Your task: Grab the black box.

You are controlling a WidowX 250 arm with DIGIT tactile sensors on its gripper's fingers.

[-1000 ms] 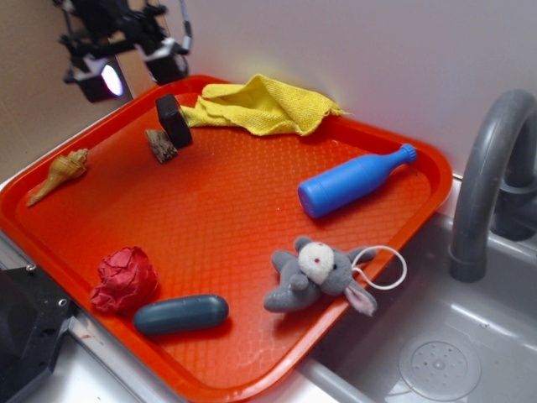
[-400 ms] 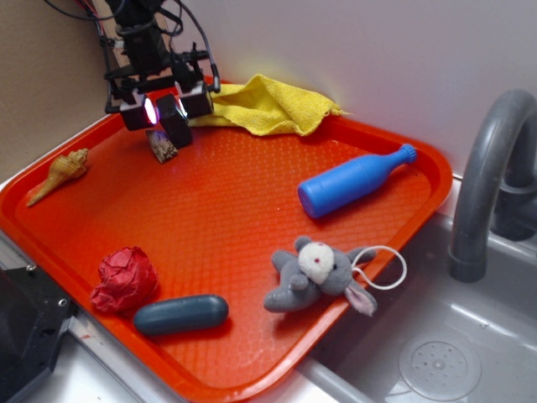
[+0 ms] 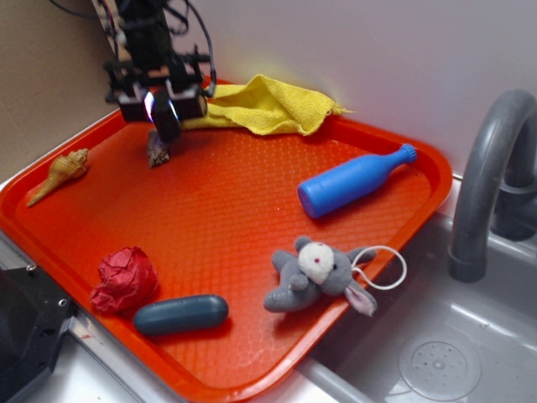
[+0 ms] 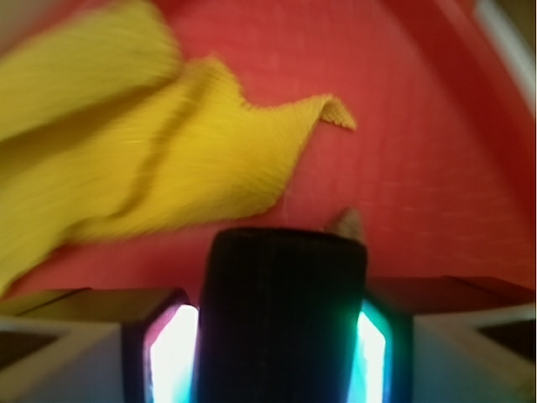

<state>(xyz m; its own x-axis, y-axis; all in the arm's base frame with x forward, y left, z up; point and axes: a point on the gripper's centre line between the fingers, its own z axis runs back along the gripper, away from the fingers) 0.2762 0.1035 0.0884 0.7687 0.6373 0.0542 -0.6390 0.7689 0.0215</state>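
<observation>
Black box [image 4: 283,315] sits btwn the gripper [image 3: 165,107] pads at far-left corner of the red tray [image 3: 252,210], jaws closed in on both sides, contact looks made but grip unconfirmed. Risks: box is propped on the brown bark piece [image 3: 157,151], so could tip or slip out w/ uneven squeeze; yellow cloth [image 3: 260,105] just beside, may snag. Tray textured, rests at sink [image 3: 436,353] edge, grey faucet [image 3: 495,185] to the side.

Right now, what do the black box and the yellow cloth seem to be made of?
The black box, between the jaws, looks like matte foam or rubber: dull and faintly ribbed, without shine. The yellow cloth looks like soft microfibre fabric: it lies crumpled and folded, with a fine woven texture.
</observation>
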